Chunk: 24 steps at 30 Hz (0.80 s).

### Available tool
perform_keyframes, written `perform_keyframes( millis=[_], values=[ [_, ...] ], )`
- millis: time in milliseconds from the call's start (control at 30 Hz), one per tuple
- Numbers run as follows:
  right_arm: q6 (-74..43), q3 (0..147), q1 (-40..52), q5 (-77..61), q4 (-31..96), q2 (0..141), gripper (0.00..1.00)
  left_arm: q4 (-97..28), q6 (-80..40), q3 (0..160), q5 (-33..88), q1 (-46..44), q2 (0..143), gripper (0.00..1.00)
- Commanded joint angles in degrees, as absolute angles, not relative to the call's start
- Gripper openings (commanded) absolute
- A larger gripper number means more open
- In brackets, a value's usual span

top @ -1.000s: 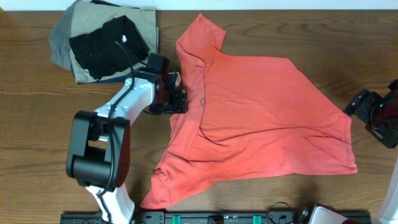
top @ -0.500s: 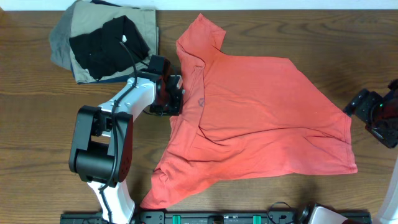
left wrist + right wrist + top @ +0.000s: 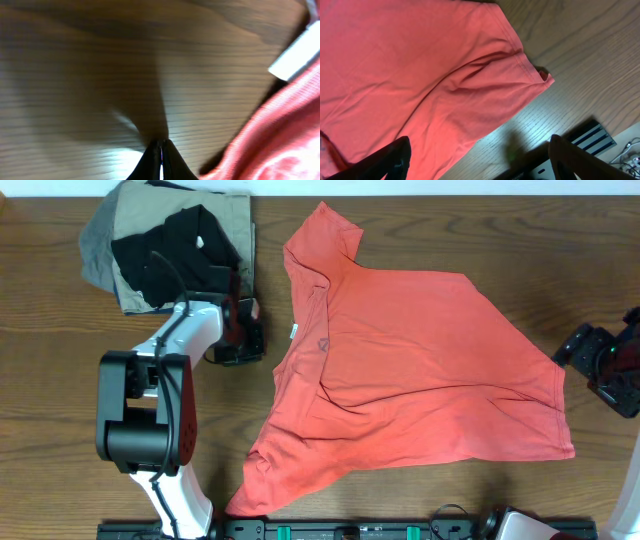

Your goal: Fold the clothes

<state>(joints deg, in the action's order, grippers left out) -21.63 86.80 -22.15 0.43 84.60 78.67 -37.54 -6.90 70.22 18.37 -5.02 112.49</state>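
Left gripper (image 3: 161, 159) low, jaws together, just beside T-shirt (image 3: 420, 380); right gripper (image 3: 480, 162) wide.

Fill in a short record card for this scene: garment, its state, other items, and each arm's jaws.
garment: coral-red T-shirt
state: spread out on the table, creased, not yet folded
other items: pile of folded clothes, far left
left jaws: shut, empty, over bare wood beside the shirt
right jaws: open, apart from the shirt, at the table's right edge
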Motion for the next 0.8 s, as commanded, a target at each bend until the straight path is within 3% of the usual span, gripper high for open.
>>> perform_keyframes(
  millis=[0,67,100,133,200,567,767],
  values=[
    [-20.7,86.9,-21.7,0.6,84.3,77.9,0.86,-37.8,-7.5,70.8,16.6,-4.5,111.0,0.06],
    [-20.7,86.9,-21.7,0.6,84.2,77.9,0.86,-36.6,-6.2,70.8,19.7,-4.6,110.6,0.16],
    [-20.7,86.9,-21.7,0.6,84.1,77.9,0.86,-35.5,-5.4,70.8,22.4,-4.8,110.5,0.34],
    [-20.7,86.9,-21.7,0.6,84.1,77.9,0.86,-34.1,-4.5,70.8,25.3,-5.0,110.5,0.44],
    [-20.7,86.9,-21.7,0.6,84.2,77.9,0.86,-31.0,-4.3,70.8,28.1,-5.2,110.5,0.51],
    [-20.7,86.9,-21.7,0.6,84.3,77.9,0.86,-21.6,-5.0,70.8,27.5,-11.3,111.3,0.55],
    [-20.6,86.9,-21.7,0.6,85.3,77.9,0.86,-20.4,-6.3,70.8,18.3,-14.6,111.4,0.55]
  ],
)
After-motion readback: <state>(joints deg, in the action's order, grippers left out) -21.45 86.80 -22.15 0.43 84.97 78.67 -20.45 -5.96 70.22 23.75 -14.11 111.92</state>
